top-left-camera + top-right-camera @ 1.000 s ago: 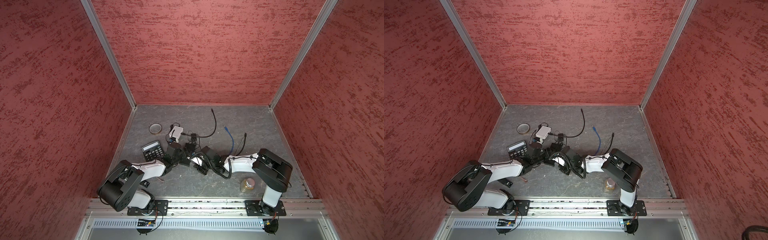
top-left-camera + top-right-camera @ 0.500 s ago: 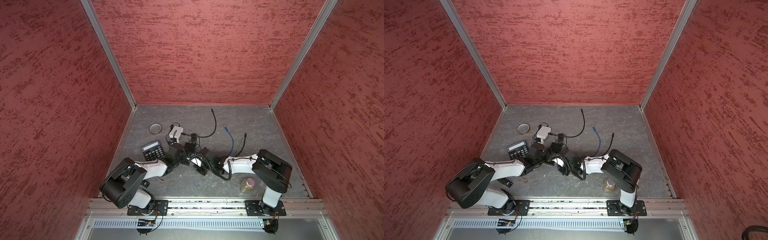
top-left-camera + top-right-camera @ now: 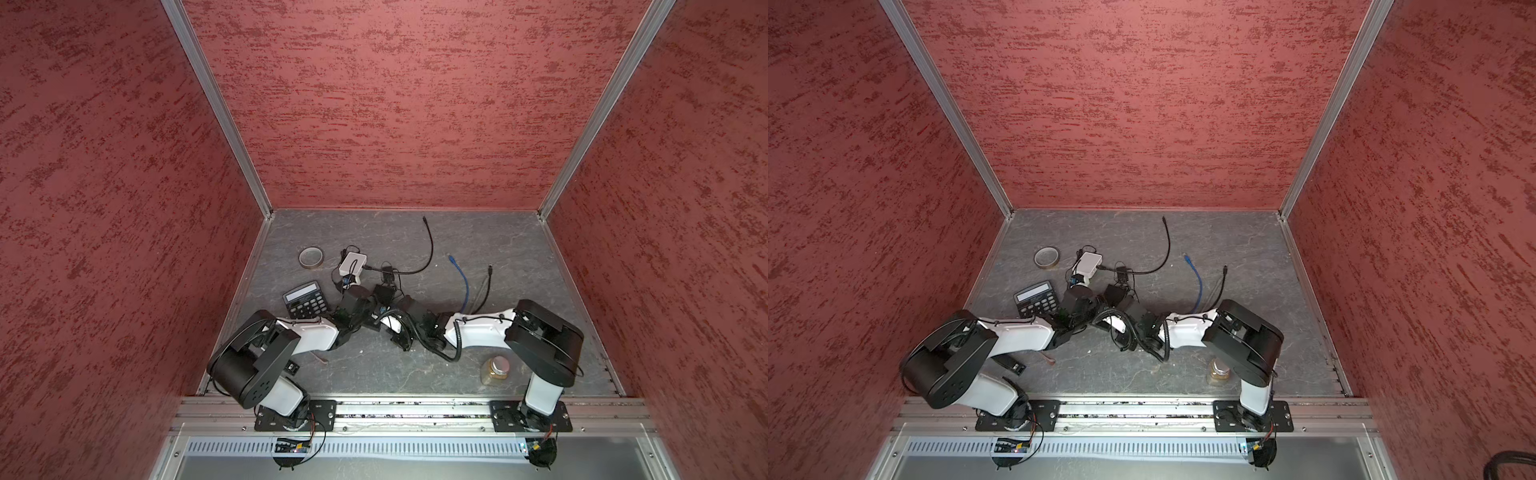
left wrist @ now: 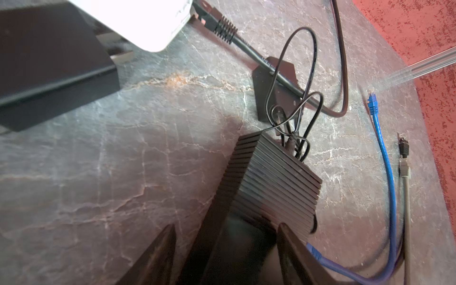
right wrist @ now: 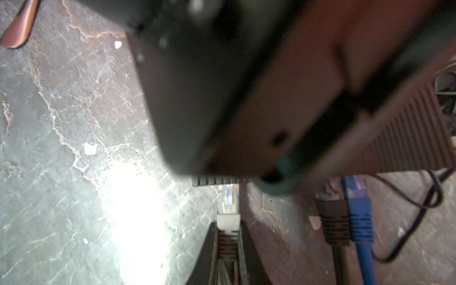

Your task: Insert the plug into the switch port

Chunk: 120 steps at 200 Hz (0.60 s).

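The switch (image 4: 271,182) is a black ribbed box on the grey table, also seen in both top views (image 3: 383,293) (image 3: 1116,293). My left gripper (image 4: 227,227) straddles its near end with jaws apart. A sliver of table shows between one finger (image 4: 160,256) and the switch's side. My right gripper (image 5: 228,222) is shut on the light grey boot of a clear plug (image 5: 228,197). The plug's tip points at a ribbed edge of the switch (image 5: 214,180), a short way off. A blue plug (image 5: 357,217) and a black plug (image 5: 333,222) sit at the switch's ports. The blurred left gripper body hides most of the switch in the right wrist view.
A white box (image 3: 352,264) with a black cable (image 3: 428,245), a calculator (image 3: 305,298) and a tape roll (image 3: 311,257) lie behind and left of the arms. A loose blue cable (image 3: 459,274) runs at the right. A jar (image 3: 495,369) stands near the right arm's base.
My left arm has shifted slightly at the switch and its jaws have narrowed a little. The right gripper stays shut on the plug, nearly in the same place.
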Available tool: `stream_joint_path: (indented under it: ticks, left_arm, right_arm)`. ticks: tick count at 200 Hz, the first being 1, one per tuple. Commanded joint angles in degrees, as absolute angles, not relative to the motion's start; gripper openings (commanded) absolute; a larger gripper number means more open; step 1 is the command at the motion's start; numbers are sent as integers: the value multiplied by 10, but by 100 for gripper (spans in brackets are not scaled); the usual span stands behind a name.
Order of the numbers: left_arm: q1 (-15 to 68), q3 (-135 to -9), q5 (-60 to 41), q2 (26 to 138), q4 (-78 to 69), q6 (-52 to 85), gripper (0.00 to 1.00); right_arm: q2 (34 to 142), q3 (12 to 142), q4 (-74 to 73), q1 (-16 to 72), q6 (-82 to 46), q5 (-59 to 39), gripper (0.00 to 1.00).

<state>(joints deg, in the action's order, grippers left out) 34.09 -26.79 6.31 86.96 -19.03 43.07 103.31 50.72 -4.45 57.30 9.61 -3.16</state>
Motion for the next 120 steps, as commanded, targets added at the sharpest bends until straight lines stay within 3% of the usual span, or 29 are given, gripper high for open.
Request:
stream_joint_path:
  ticks: [1, 120]
  left_arm:
    - [371, -258, 4, 887, -199, 474, 64]
    - [449, -261, -41, 912, -269, 503, 61]
  right_arm:
    - [1015, 551, -161, 587, 72, -35, 7]
    - [1034, 533, -321, 586, 157, -123, 5]
